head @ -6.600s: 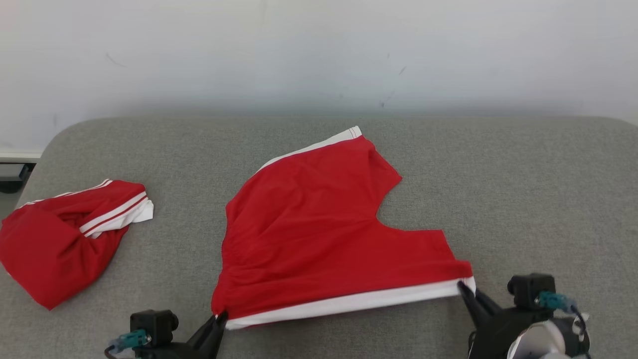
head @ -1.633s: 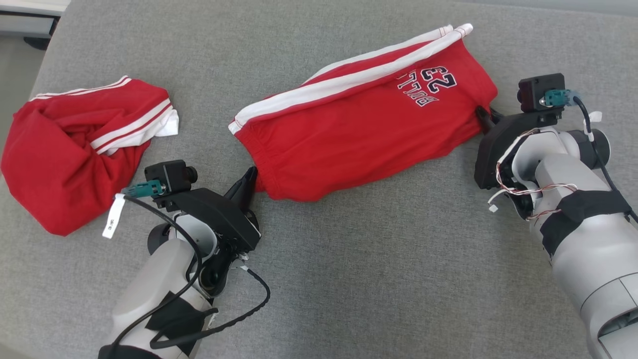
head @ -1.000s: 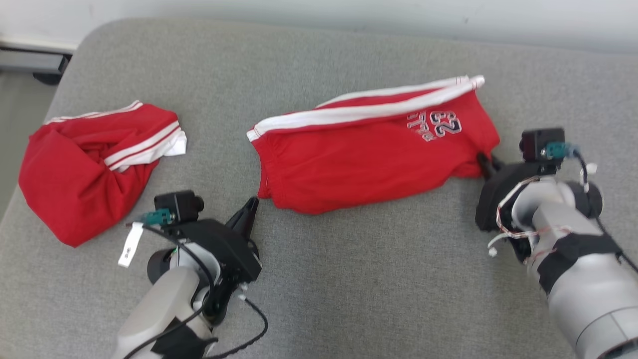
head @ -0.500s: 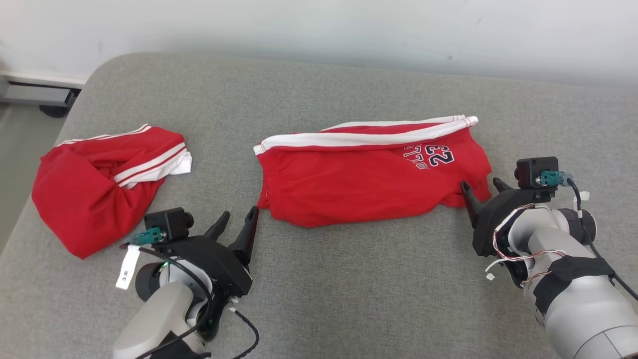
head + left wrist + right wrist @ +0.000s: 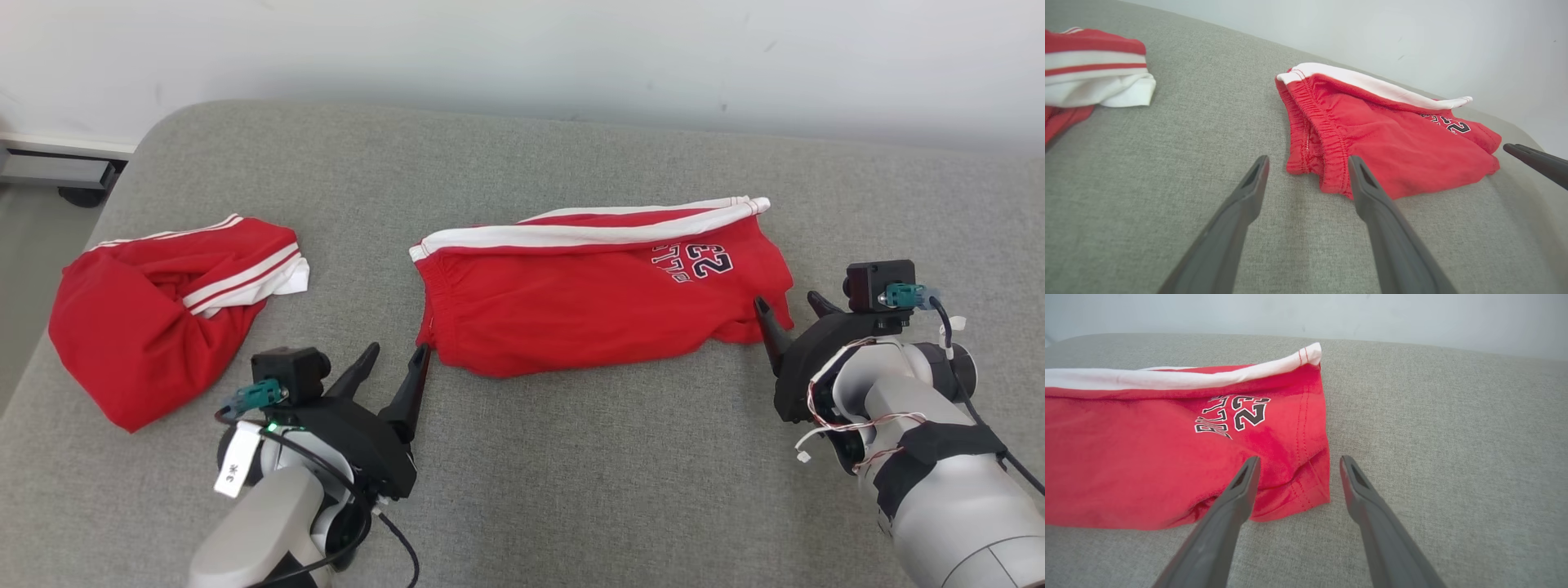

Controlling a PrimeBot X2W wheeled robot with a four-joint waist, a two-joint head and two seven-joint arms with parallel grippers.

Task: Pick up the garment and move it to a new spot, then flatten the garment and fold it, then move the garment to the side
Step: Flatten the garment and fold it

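Shorts (image 5: 596, 298) lie folded lengthwise mid-surface (image 5: 571, 457). Left claw (image 5: 398, 349) is spread wide and empty, just beside the waistband end. Right claw (image 5: 785, 300) is equally wide and empty at the hem end. Judgement: one fold is down. Next move calls for fresh grips on both ends, clear of the other garment (image 5: 147, 327).

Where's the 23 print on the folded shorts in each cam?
Head view: 23 print right of centre.
Left wrist view: 23 print at right, above mid-height.
Right wrist view: 23 print left of centre, upper half.
Shared landmark: white stripe bordering it.
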